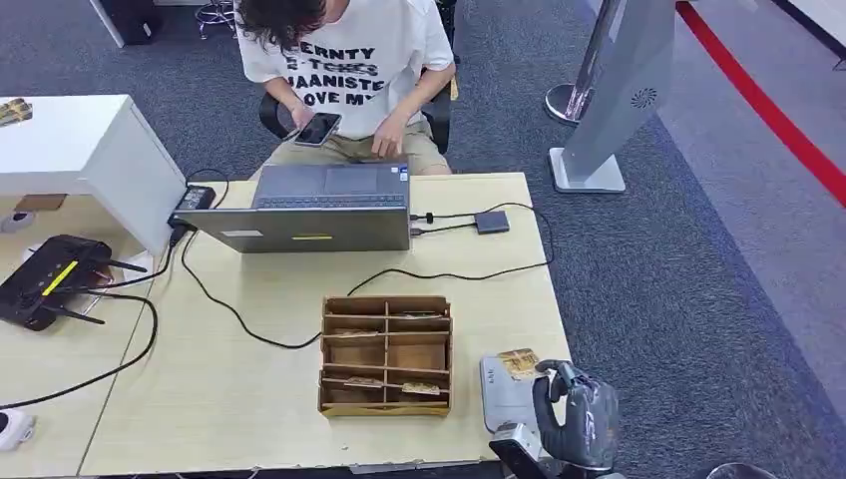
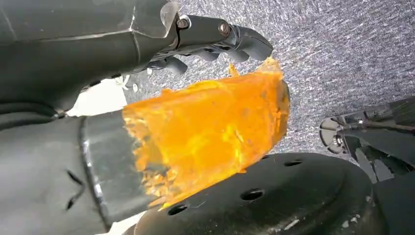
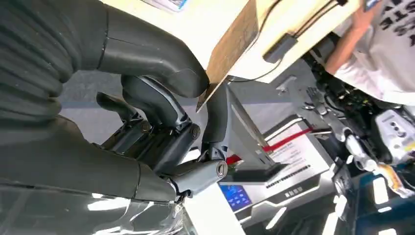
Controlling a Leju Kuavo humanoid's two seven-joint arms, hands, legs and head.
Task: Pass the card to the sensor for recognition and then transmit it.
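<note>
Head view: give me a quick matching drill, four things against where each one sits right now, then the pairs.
Things:
1. card
2. laptop
3. wooden organizer
4. phone

Places:
A. in the seated person's hand, beyond the table
B. middle of the table, near the front edge
C. at the right hand, over the grey sensor at the table's front right corner
D. far side of the table, in front of the seated person

Pairs: 1-C, 2-D, 3-B, 4-A

person's head (image 1: 284,15) cut off, card (image 1: 519,362) print unreadable
</note>
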